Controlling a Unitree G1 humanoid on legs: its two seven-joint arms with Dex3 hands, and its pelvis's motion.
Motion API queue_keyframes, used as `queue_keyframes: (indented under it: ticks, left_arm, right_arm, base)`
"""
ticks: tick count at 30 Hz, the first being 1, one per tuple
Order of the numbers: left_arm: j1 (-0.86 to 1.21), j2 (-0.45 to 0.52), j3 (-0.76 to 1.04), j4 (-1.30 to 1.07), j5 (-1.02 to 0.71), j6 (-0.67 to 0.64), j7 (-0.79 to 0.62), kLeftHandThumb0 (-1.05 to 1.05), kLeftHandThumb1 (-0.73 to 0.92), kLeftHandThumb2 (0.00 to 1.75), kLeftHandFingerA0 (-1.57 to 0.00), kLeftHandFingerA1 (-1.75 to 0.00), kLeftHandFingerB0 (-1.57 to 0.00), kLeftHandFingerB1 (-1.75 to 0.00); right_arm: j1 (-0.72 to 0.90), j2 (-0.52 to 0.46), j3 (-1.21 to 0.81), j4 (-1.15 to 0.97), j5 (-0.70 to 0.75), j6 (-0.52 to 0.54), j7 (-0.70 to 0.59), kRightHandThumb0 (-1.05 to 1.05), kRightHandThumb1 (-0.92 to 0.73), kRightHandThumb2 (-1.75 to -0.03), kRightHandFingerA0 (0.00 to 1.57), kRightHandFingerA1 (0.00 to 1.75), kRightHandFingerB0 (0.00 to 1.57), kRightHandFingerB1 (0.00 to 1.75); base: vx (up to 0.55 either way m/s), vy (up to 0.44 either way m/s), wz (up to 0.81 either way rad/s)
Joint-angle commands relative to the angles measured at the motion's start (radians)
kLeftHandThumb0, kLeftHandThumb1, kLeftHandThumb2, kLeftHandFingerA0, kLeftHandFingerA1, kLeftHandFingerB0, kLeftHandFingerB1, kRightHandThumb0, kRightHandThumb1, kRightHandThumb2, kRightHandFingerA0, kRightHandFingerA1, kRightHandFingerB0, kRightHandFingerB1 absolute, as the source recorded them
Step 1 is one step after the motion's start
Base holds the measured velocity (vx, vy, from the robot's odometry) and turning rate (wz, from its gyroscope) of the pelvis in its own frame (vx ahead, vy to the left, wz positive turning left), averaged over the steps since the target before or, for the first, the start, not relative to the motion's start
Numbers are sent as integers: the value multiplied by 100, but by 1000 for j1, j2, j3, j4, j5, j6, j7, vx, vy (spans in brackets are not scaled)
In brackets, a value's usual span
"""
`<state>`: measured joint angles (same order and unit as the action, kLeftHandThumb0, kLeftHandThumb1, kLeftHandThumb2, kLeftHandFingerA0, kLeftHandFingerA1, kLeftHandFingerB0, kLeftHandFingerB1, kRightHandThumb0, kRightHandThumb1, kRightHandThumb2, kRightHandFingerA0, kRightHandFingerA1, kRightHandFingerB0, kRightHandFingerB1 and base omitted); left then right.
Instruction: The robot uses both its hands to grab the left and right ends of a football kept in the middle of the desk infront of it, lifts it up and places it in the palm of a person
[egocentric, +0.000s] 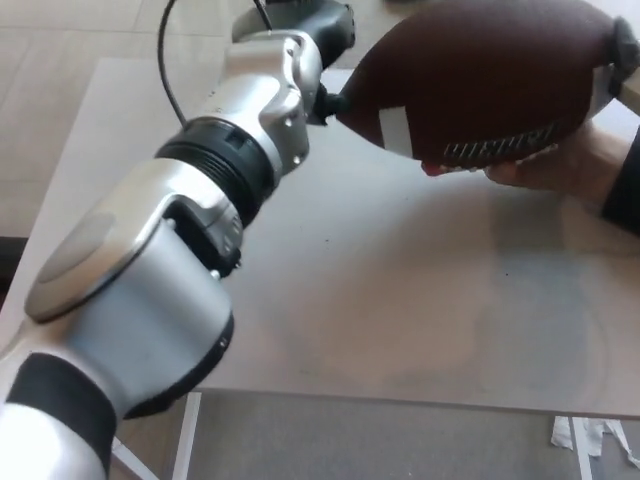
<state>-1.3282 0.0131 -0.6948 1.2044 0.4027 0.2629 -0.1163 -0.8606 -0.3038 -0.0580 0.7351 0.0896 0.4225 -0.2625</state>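
One football: I am seeing the brown football riding high at the top right of my head view, white stripe and white lettering facing me, held above the desk and not touching it.
Person's hand: it is lying under the ball's right half, palm up, fingertips showing just below the lettering; a dark sleeve is entering at the right edge.
Left hand: my left hand is sitting at the ball's left tip, mostly hidden behind the wrist housing, so I cannot tell whether the fingers are clamped or apart.
Right hand: only a dark sliver is showing at the ball's right end by the frame edge; I cannot tell how its fingers are standing.
Left arm: the silver and black arm is filling the left half of my view, a black cable looping beside it.
Surface: the pale grey desk is lying bare below the ball, faint round smudges showing on its right side.
Edges: the near edge is running along the bottom, with grey floor beyond it; the left edge is slanting beside tan flooring.
Open room: the middle and near right of the desk are staying unoccupied as I am looking.
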Motion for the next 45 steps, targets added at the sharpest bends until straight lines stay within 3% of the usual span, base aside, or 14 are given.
queue_keyframes:
  ticks: [1, 10, 12, 13, 17, 18, 20, 26, 28, 29, 36, 38, 40, 45]
  left_arm:
    - [-19, 137, 192, -117, -81, -109, -52, -64, 54, 95, 0, -52, -4, -40]
    - [258, 442, 636, -703, -307, 41, -186, -76, 79, 64, -31, -66, -4, -29]
    - [353, 494, 704, -840, -313, 77, -206, -75, 60, 100, -29, -66, -3, -35]
    - [407, 525, 735, -912, -311, 93, -227, -80, 63, 99, -16, -60, -4, -34]
    - [648, 613, 920, -1154, -353, 112, -298, -77, 80, 64, -21, -58, -4, -27]
    - [763, 619, 1029, -1249, -369, 84, -322, -71, 83, 64, -25, -51, -4, -32]
    - [970, 601, 1243, -1388, -411, -7, -367, -38, 56, 112, -5, -52, 0, -51]
    - [1328, 478, 1647, -1654, -542, 140, -488, -87, 68, 102, -30, -58, -14, -45]
    - [1503, 419, 1818, -1675, -639, 115, -529, -81, 81, 65, -37, -54, -23, -35]
    - [1564, 395, 1862, -1669, -679, 95, -532, -79, 81, 64, -41, -53, -26, -36]
    - [1835, 235, 1993, -1467, -839, -184, -448, -70, 83, 65, -43, -60, -24, -41]
    - [1862, 199, 1988, -1367, -858, -256, -421, -69, 83, 64, -45, -64, -26, -43]
    - [1882, 167, 1981, -1246, -859, -339, -390, -70, 81, 64, -43, -67, -25, -45]
    - [1881, 130, 1947, -1044, -828, -408, -316, -68, 80, 64, -45, -72, -28, -47]
  right_arm:
    - [82, -157, 71, -46, -84, 4, 193, -91, -63, -88, 0, 0, 0, 0]
    - [249, -372, -105, -432, 86, 50, 393, -105, -78, -116, 0, 9, 0, 5]
    - [297, -430, -152, -520, 118, 95, 443, -105, -78, -116, 13, 45, 0, 3]
    - [310, -440, -171, -540, 132, 114, 451, -105, -74, -119, 70, 132, 0, 5]
    - [470, -533, -398, -739, 222, 205, 525, -91, -66, -117, 86, 130, 0, 10]
    - [538, -532, -505, -832, 264, 265, 541, -94, -70, -112, 8, 18, 7, 20]
    - [697, -475, -717, -934, 312, 160, 601, -94, -73, -112, 2, 8, 5, 27]
    - [990, -373, -1049, -1068, 309, 8, 685, -93, -89, -68, 20, 33, 15, 29]
    - [1111, -295, -1192, -1078, 370, -94, 716, -39, -39, -105, 0, 50, 0, 49]
    - [1144, -275, -1252, -1048, 414, -99, 718, -87, -88, -67, 22, 32, 17, 28]
    - [1273, -45, -1479, -961, 547, -337, 508, -65, -85, -66, 62, 43, 48, 36]
    - [1225, -46, -1512, -847, 507, -377, 354, -72, -64, -97, 114, 133, 50, 55]
    - [1181, -72, -1515, -695, 482, -405, 245, -70, -75, -67, 117, 158, 52, 45]
    - [1133, -60, -1485, -544, 458, -342, 98, -74, -65, -94, 57, 105, 2, 20]
  base:
    - [0, 0, 0]
    - [0, 0, 0]
    - [0, 0, 0]
    - [0, 0, 0]
    - [0, 0, 0]
    - [0, 0, 0]
    - [0, 0, 0]
    - [0, 0, 0]
    - [0, 0, 0]
    - [0, 0, 0]
    - [0, 0, 0]
    - [0, 0, 0]
    - [0, 0, 0]
    - [0, 0, 0]
